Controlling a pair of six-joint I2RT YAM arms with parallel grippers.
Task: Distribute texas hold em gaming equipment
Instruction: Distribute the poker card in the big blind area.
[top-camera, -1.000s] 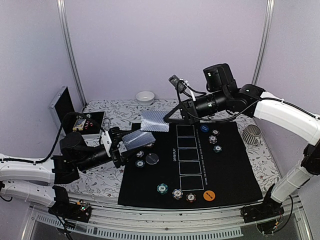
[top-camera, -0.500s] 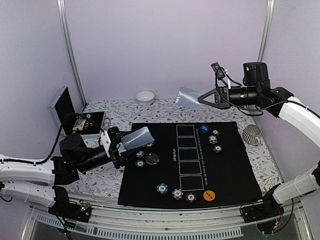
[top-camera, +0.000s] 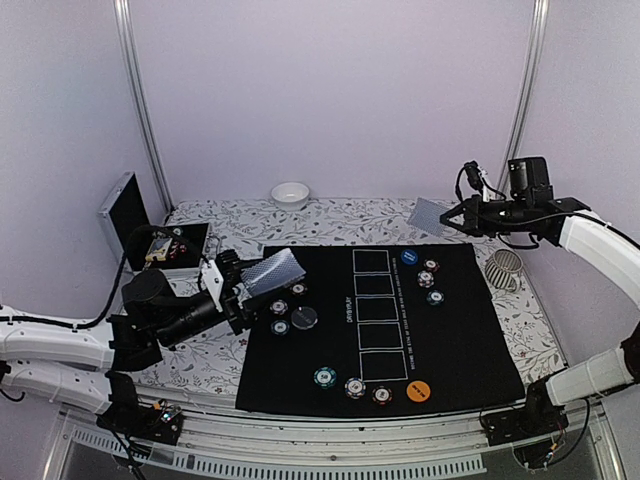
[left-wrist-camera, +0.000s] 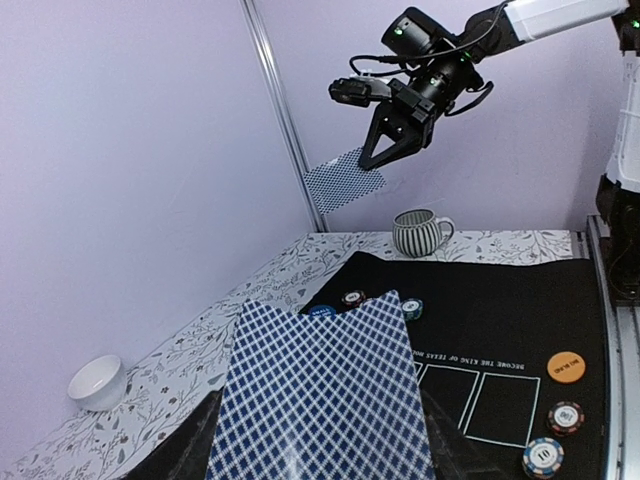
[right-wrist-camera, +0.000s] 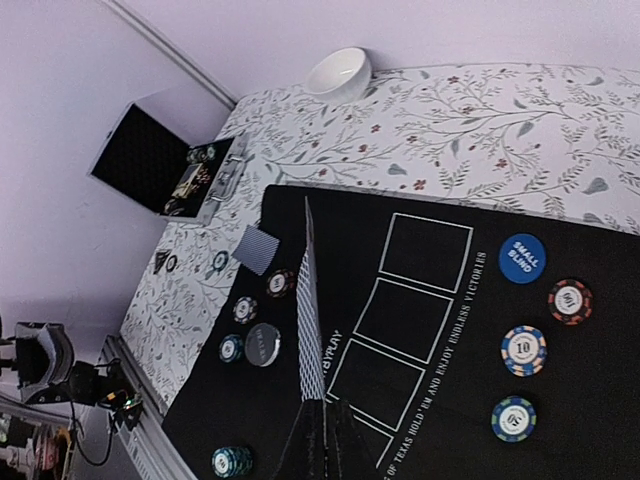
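My left gripper (top-camera: 243, 288) is shut on a stack of blue-checked playing cards (top-camera: 272, 272) over the left edge of the black mat (top-camera: 450, 340); the stack (left-wrist-camera: 320, 390) fills the lower part of the left wrist view. My right gripper (top-camera: 455, 222) hangs high over the mat's far right corner, shut on a single card (top-camera: 431, 217), which shows edge-on (right-wrist-camera: 311, 320) in the right wrist view. Striped chips (top-camera: 279, 307) and a dark button (top-camera: 304, 318) lie at the mat's left. A blue button (top-camera: 408, 256) with three chips lies far right, an orange button (top-camera: 419, 391) with chips at the near edge.
A white bowl (top-camera: 290, 194) stands at the back of the flowered table. An open metal case (top-camera: 125, 210) with chips sits at the far left. A striped mug (top-camera: 506, 268) lies just right of the mat. Five white rectangles (top-camera: 380, 310) run down the mat's middle.
My right arm has swung from beside the left gripper up and over to the far right, carrying one card away from the stack. The left gripper has barely moved.
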